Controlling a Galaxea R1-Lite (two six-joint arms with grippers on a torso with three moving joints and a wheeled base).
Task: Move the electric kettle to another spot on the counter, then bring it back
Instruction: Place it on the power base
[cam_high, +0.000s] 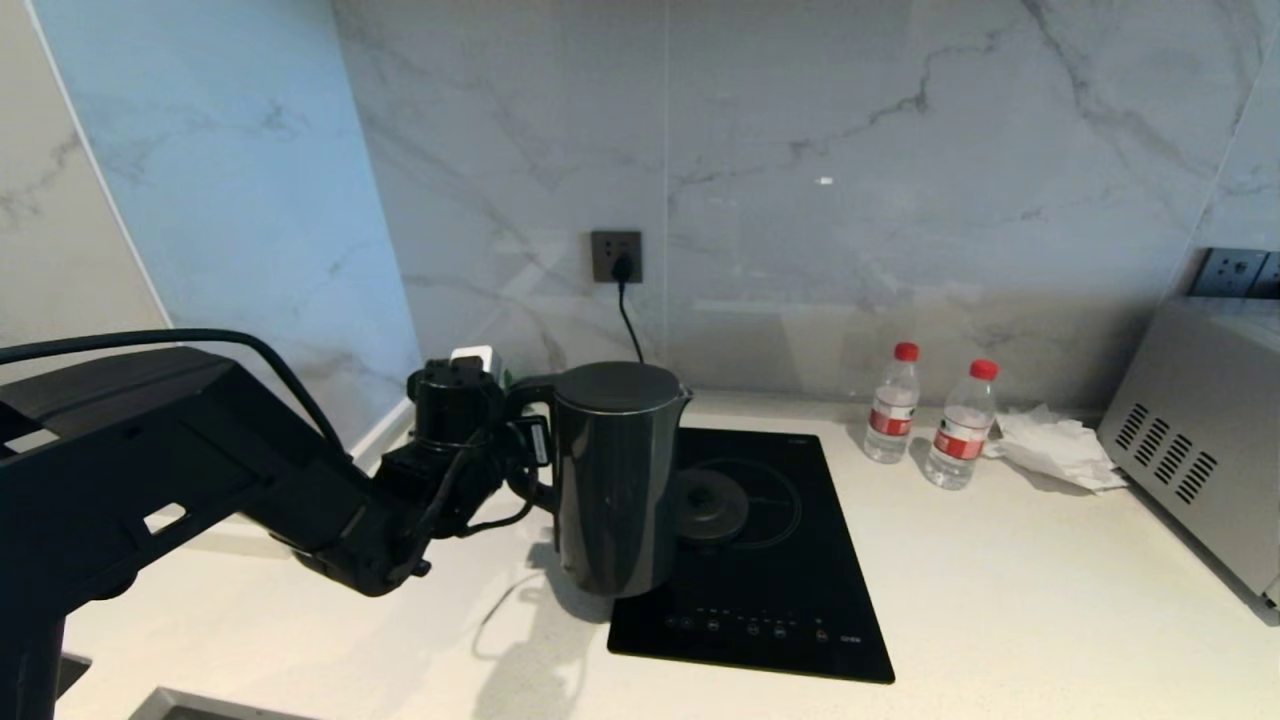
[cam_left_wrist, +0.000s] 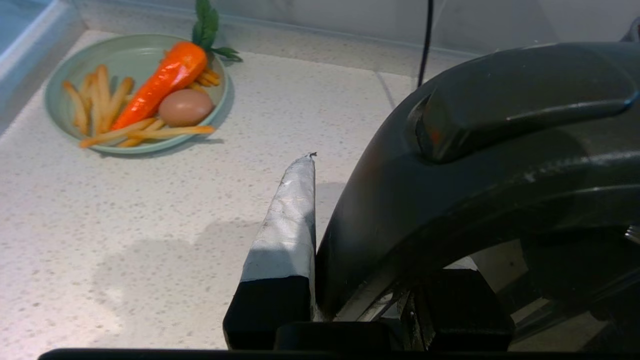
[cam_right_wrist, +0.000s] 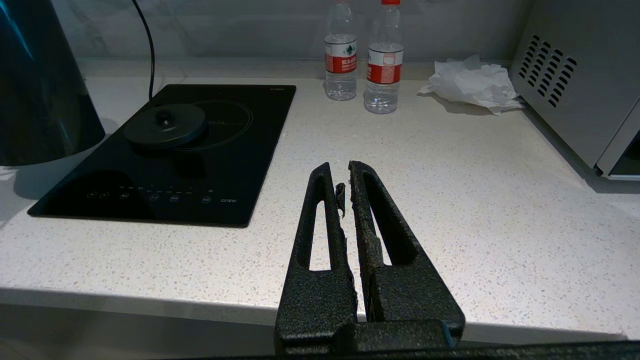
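Electric kettle (cam_high: 615, 480) in left gripper (cam_high: 515, 440) above counter (cam_high: 1000, 600)

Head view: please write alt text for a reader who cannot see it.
The left pincer grips the handle of the black electric kettle, which is held in the air by the cooktop's left edge, off its round base disc. Behind stand two water bottles, crumpled tissue and a wall socket.
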